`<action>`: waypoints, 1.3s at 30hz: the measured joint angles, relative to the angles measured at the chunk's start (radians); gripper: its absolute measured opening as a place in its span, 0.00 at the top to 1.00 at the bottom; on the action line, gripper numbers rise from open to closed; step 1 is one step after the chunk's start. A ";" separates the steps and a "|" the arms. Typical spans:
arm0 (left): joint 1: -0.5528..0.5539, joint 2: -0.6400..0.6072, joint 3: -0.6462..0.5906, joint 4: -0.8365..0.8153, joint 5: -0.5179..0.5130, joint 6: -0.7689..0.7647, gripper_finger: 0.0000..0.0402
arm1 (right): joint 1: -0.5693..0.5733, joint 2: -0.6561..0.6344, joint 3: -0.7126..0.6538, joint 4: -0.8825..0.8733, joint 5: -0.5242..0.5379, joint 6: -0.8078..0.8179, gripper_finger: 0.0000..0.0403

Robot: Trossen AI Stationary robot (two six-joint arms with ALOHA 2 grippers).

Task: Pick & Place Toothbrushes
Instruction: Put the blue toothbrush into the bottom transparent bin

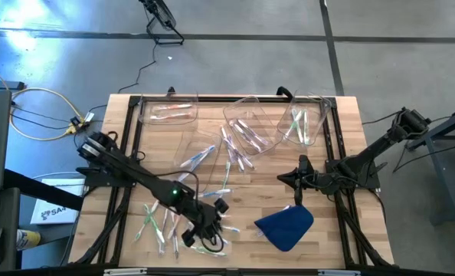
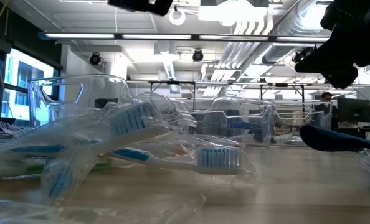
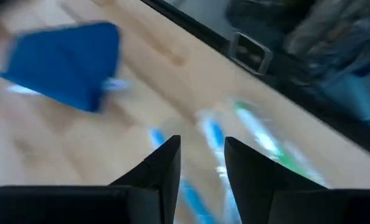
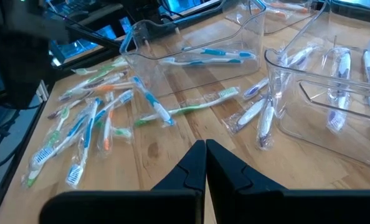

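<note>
The left gripper [image 1: 204, 232] hung well above the near-left part of the wooden table [image 1: 350, 146], directly above a loose scatter of toothbrushes [image 1: 157, 222]; in its wrist view the two dark fingers [image 3: 163, 168] stood apart with a narrow gap, and blurred blue and green brushes lay on the wood just past the tips, so whether one was pinched could not be told. More toothbrushes [image 1: 220, 157] lay strewn at the table's middle, and others sat inside the clear bins [image 1: 254, 126] along the far edge. The brushes were slim, whitish, in clear wrappers, with blue, green, pink or orange accents; the low view showed two with blue bristles [image 2: 219, 158] lying flat up close. The left arm reached diagonally from the left edge toward the near edge, wrist tipped downward. The right gripper [image 1: 292, 182] waited right of centre, fingers [image 4: 191, 165] pressed together on nothing, just beyond a blue cloth [image 1: 285, 224] and pointing toward the middle scatter.
</note>
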 joint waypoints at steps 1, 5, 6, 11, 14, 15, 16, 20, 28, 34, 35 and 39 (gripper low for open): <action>-0.003 0.013 0.000 0.012 0.024 -0.020 0.70 | 0.000 0.000 0.000 -0.002 0.000 0.000 0.99; -0.028 0.056 0.001 0.020 0.041 -0.042 0.70 | 0.000 0.000 0.000 -0.005 0.000 -0.001 0.99; -0.033 0.069 0.002 0.021 0.041 -0.042 0.70 | 0.000 0.000 0.000 -0.008 0.000 -0.001 0.99; -0.047 0.116 0.001 0.011 0.031 -0.089 0.70 | 0.000 0.000 0.000 -0.008 0.000 -0.002 0.99; -0.046 0.147 0.001 0.004 0.012 -0.143 0.70 | 0.000 0.000 0.000 -0.010 0.000 -0.002 0.99; -0.046 0.153 0.001 -0.002 0.006 -0.158 0.70 | 0.000 0.000 0.000 -0.011 0.000 -0.002 0.99; -0.046 0.155 -0.001 -0.006 0.006 -0.168 0.70 | 0.000 0.000 0.000 -0.012 0.000 -0.002 0.99; -0.045 0.167 0.000 -0.005 -0.005 -0.173 0.70 | 0.000 0.000 0.000 -0.018 0.000 -0.002 0.99; -0.045 0.167 0.000 0.008 -0.070 -0.175 0.70 | 0.000 0.000 0.000 -0.022 -0.004 -0.002 0.99; -0.046 0.167 0.000 0.008 -0.070 -0.177 0.70 | 0.000 0.000 0.000 -0.026 -0.004 -0.002 0.99; -0.045 0.167 0.000 0.009 -0.070 -0.177 0.70 | 0.000 0.000 0.000 -0.026 -0.004 -0.002 0.99; -0.045 0.175 0.001 0.016 -0.070 -0.187 0.70 | 0.000 0.000 0.000 -0.026 -0.004 -0.002 0.99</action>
